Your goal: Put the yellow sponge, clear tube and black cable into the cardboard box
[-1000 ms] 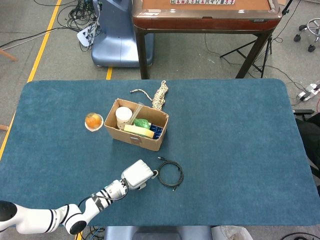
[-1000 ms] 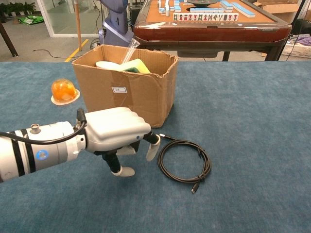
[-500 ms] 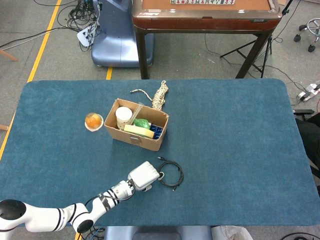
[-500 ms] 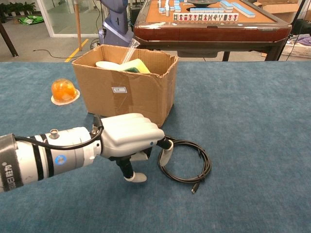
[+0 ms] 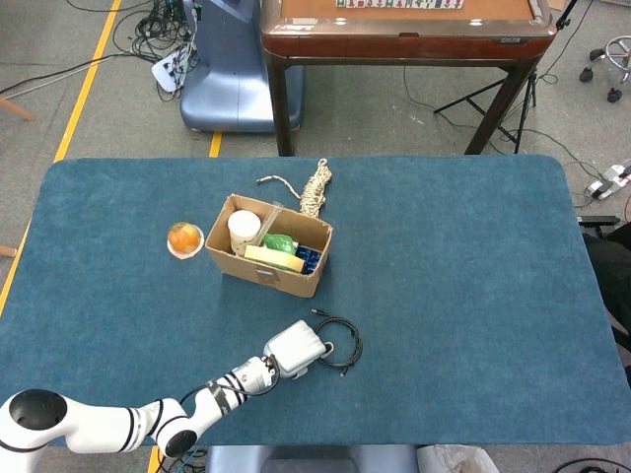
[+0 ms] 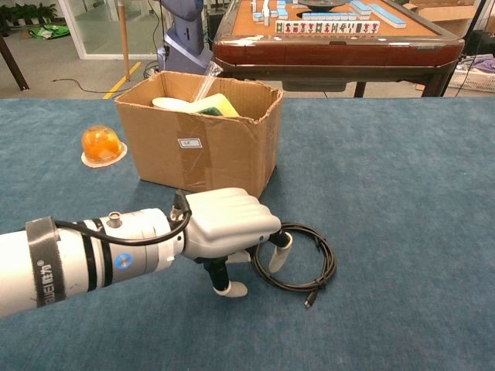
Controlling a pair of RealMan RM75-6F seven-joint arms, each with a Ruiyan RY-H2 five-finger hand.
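Blue felt table (image 5: 473, 296) bearing cardboard box (image 6: 203, 147) and coiled black cable (image 6: 305, 267). Left hand (image 6: 232, 232), fingers apart and holding nothing, reaches over the coil's left edge; right hand unseen.

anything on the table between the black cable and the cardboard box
Nothing: in the head view only bare blue cloth separates the black cable from the cardboard box.
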